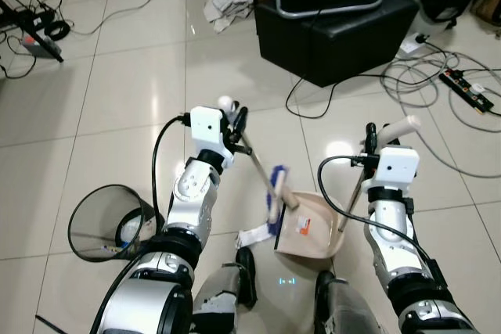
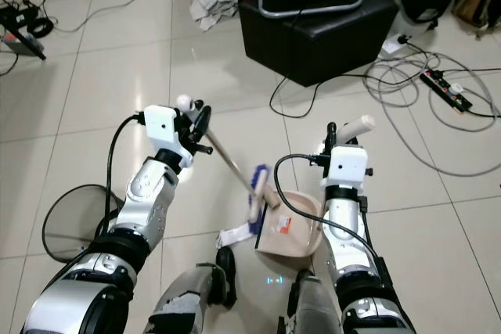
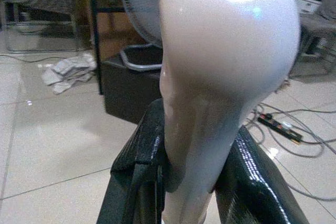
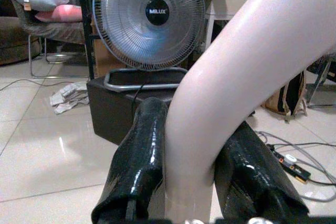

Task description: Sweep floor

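Note:
My left gripper is shut on the white handle of a small broom, whose thin rod slants down to a blue brush head. The brush rests at the near left rim of a beige dustpan on the tiled floor. My right gripper is shut on the dustpan's white upright handle, which rises from the pan's right side. A white scrap of paper lies on the floor just left of the pan, by the brush.
A black mesh bin with rubbish stands by my left arm. A black box carrying a fan sits ahead. Cables and a power strip sprawl at right, crumpled paper at the back, more wires far left.

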Available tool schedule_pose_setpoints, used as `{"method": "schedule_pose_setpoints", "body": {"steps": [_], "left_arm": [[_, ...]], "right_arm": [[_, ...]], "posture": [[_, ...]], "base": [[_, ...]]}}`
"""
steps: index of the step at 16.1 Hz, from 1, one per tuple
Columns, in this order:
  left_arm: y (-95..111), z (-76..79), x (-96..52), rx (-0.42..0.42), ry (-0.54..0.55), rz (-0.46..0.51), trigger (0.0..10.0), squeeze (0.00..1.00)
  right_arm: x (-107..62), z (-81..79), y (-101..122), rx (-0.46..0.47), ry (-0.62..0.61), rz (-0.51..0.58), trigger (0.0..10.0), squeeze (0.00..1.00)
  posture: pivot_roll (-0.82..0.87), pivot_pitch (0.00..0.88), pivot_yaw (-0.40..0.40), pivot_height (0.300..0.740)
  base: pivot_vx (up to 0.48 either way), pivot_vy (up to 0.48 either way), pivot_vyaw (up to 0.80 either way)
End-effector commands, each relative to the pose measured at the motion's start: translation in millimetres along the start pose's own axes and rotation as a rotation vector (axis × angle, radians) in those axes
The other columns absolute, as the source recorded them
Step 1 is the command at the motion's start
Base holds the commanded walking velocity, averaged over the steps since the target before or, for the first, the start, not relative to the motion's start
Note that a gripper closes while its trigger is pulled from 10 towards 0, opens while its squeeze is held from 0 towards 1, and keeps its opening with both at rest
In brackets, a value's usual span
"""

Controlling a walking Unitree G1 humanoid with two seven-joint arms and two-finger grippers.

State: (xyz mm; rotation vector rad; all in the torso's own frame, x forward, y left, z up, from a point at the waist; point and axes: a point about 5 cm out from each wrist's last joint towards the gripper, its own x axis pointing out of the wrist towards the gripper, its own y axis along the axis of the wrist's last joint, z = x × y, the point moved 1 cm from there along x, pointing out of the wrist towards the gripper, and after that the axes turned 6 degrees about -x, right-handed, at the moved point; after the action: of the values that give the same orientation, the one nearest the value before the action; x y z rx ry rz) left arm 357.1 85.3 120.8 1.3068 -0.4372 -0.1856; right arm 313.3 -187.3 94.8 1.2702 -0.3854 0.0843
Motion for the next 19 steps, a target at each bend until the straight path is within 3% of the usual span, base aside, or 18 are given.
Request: {"method": "schedule_pose_setpoints", "body": {"steps": [1, 5, 11, 14, 15, 19], "left_arm": [[-12.8, 5.2, -7.1, -0.023, -0.065, -0.061, 10.0, 0.0], [-4.6, 11.0, -11.5, -0.01, -0.237, -0.067, 10.0, 0.0], [27.0, -10.8, -24.6, 0.019, -0.246, -0.033, 10.0, 0.0], [44.3, -13.9, -21.9, 0.007, -0.232, 0.005, 10.0, 0.0], [62.9, -14.5, -18.6, 0.012, -0.238, 0.037, 10.0, 0.0], [79.3, -12.5, -20.9, 0.013, -0.308, 0.041, 10.0, 0.0]], "right_arm": [[-12.4, 6.8, -17.2, -0.056, 0.008, -0.083, 10.0, 0.0], [-10.7, 6.4, -15.9, -0.037, -0.001, -0.084, 10.0, 0.0], [2.4, 21.4, -4.6, 0.023, -0.068, -0.034, 10.0, 0.0], [7.1, 24.0, 1.4, 0.037, -0.06, -0.006, 10.0, 0.0], [10.0, 28.5, 6.5, 0.053, -0.06, 0.016, 10.0, 0.0], [9.0, 38.0, 9.4, 0.07, -0.087, 0.03, 10.0, 0.0]], "posture": [[0.06, 0.308, 0.146, 0.74], [0.06, 0.289, 0.146, 0.74], [0.04, 0.214, 0.149, 0.74], [0.03, 0.194, 0.141, 0.74], [0.03, 0.165, 0.136, 0.74], [0.02, 0.131, 0.139, 0.74]], "base": [[0.0, 0.0, 0.0], [0.0, 0.0, 0.0], [0.0, 0.0, 0.0], [0.0, 0.0, 0.0], [0.0, 0.0, 0.0], [0.0, 0.0, 0.0]]}}
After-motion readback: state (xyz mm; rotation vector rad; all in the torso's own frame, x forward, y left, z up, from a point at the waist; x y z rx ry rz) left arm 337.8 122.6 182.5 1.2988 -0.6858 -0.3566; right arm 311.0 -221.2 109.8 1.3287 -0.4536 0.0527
